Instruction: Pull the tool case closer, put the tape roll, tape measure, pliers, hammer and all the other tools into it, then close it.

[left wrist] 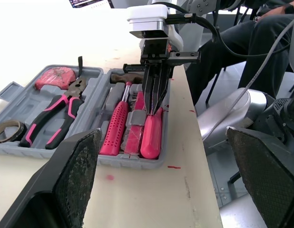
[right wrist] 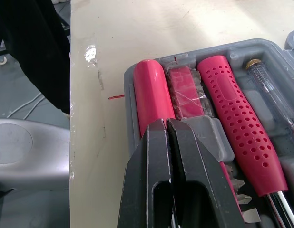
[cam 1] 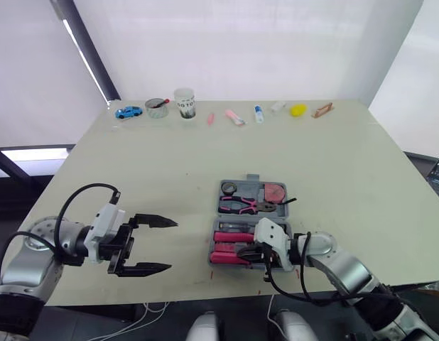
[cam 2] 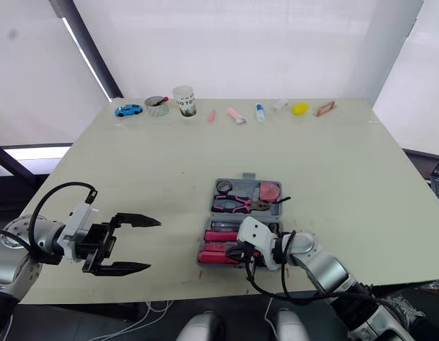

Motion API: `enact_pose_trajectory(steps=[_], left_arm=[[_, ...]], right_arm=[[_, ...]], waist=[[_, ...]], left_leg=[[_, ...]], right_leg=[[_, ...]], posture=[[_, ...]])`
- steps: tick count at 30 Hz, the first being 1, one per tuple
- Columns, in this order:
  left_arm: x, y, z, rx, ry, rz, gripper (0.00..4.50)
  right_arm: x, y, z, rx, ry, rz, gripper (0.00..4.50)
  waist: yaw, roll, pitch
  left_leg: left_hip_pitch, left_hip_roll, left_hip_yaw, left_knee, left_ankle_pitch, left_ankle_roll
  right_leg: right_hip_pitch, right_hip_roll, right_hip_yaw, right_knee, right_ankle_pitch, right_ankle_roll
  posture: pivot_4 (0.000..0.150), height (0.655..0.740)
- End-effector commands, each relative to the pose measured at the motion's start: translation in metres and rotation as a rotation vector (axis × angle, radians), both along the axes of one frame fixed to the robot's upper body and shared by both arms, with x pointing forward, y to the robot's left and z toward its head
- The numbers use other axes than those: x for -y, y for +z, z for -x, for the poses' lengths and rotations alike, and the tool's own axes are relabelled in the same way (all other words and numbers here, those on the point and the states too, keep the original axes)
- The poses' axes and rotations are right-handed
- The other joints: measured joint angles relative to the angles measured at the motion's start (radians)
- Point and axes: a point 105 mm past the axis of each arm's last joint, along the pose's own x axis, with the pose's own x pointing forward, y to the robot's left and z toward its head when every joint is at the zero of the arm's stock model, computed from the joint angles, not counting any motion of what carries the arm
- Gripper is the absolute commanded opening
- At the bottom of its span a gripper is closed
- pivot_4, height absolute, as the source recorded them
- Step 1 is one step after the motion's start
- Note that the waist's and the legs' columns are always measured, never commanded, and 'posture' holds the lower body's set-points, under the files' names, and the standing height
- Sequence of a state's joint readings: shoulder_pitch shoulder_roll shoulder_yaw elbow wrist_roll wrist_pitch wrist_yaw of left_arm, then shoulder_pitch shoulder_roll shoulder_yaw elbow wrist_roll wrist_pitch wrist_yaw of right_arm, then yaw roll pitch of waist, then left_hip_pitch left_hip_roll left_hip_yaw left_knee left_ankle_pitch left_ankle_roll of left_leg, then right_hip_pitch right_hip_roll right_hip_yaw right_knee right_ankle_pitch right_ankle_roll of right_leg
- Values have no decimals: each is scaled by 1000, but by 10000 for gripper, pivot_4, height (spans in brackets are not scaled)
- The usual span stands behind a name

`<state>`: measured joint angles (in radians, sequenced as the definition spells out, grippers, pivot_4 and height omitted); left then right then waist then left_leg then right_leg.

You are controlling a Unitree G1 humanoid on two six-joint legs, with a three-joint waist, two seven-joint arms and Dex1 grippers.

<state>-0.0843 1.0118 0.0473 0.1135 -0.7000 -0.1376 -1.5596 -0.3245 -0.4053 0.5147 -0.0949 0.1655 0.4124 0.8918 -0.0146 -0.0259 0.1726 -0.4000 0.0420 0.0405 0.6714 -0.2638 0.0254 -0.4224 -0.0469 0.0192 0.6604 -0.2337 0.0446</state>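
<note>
The grey tool case (cam 1: 252, 177) lies open near the table's front edge. Its far half holds a dark tape roll (cam 1: 229, 188), pink-handled pliers (cam 1: 241, 206) and a red tape measure (cam 1: 274, 192). The near half holds several pink-handled tools (cam 1: 230, 249), among them a smooth pink handle (right wrist: 151, 95) and a dotted pink grip (right wrist: 242, 128). My right gripper (cam 1: 242, 253) is shut, its tips (right wrist: 166, 124) down on the pink handles with nothing seen between them. My left gripper (cam 1: 171, 245) stands open over bare table left of the case, apart from it.
Along the far edge stand a blue toy car (cam 1: 128, 111), a bowl (cam 1: 157, 107), a cup (cam 1: 184, 102) and several small items. The case's near side sits close to the table's front edge (left wrist: 185, 156). A seated person's legs (left wrist: 251, 33) are beyond that edge.
</note>
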Motion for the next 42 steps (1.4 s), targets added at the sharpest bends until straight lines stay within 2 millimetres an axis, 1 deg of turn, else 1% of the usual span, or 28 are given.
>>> enact_pose_trajectory(steps=[1,9,14,17,20,23,26,30,32,35,38,40,42], left_arm=[[0,7,4,19,-56,-5,45000],[0,7,3,22,-54,-3,45000],[0,7,3,22,-53,-1,45000],[0,7,1,18,-45,6,45000],[-1,8,-1,10,-18,32,45000],[-1,9,-7,17,39,66,45000],[-3,10,-21,25,158,109,45000],[-10,9,-31,-4,263,161,45000],[-19,2,-39,2,357,158,45000],[-28,-4,-44,15,449,174,45000],[-38,-6,-46,72,534,219,45000],[-42,-9,-45,72,571,224,45000],[-51,-15,-44,71,638,230,45000]], right_arm=[[6,-22,8,-56,5,64,885],[12,-36,7,-72,-11,121,885],[11,-35,6,-64,-8,111,885],[6,-21,4,-56,-20,31,885],[5,-1,0,-8,-40,-63,885],[10,21,-4,98,-50,-182,885],[29,34,-9,149,-133,-236,885],[58,44,-8,189,-235,-295,885],[81,44,-8,196,-322,-307,885],[110,43,-4,217,-427,-323,885],[140,38,2,232,-557,-334,885],[153,35,6,238,-609,-339,885],[174,32,13,254,-685,-334,885]], waist=[[0,0,0],[-1,-1,-1],[-1,-1,-1],[-1,-2,-1],[0,-1,-1],[1,-1,-1],[3,-1,-1],[4,-1,-1],[3,-1,-1],[2,-1,-1],[3,-1,-1],[3,-1,-1],[1,-1,-1]], left_leg=[[0,0,0,0,0,0],[2,0,0,0,0,0],[4,0,0,0,0,0],[4,0,0,0,0,0],[4,1,0,0,0,0],[2,0,0,0,0,0],[2,0,0,0,0,0],[1,0,-1,0,0,0],[1,0,-2,0,0,0],[2,0,-2,0,0,0],[2,0,-1,0,0,0],[2,0,-1,0,0,0],[2,0,-1,0,0,0]], right_leg=[[0,0,0,0,0,0],[1,0,0,0,0,0],[3,0,0,1,0,0],[3,0,0,1,0,0],[3,1,0,1,0,0],[2,0,0,0,0,0],[2,0,0,-1,0,0],[3,0,0,-1,0,0],[3,0,0,-1,0,0],[3,0,0,0,0,0],[3,0,0,0,0,0],[3,0,0,-1,0,0],[3,0,0,-1,0,0]], posture=[[1500,7400],[1500,7400],[1500,7400],[1500,7400],[1500,7400],[1500,7400],[1500,7400],[1500,7400],[1500,7400],[1500,7400],[1500,7400],[1500,7400],[1500,7400]])
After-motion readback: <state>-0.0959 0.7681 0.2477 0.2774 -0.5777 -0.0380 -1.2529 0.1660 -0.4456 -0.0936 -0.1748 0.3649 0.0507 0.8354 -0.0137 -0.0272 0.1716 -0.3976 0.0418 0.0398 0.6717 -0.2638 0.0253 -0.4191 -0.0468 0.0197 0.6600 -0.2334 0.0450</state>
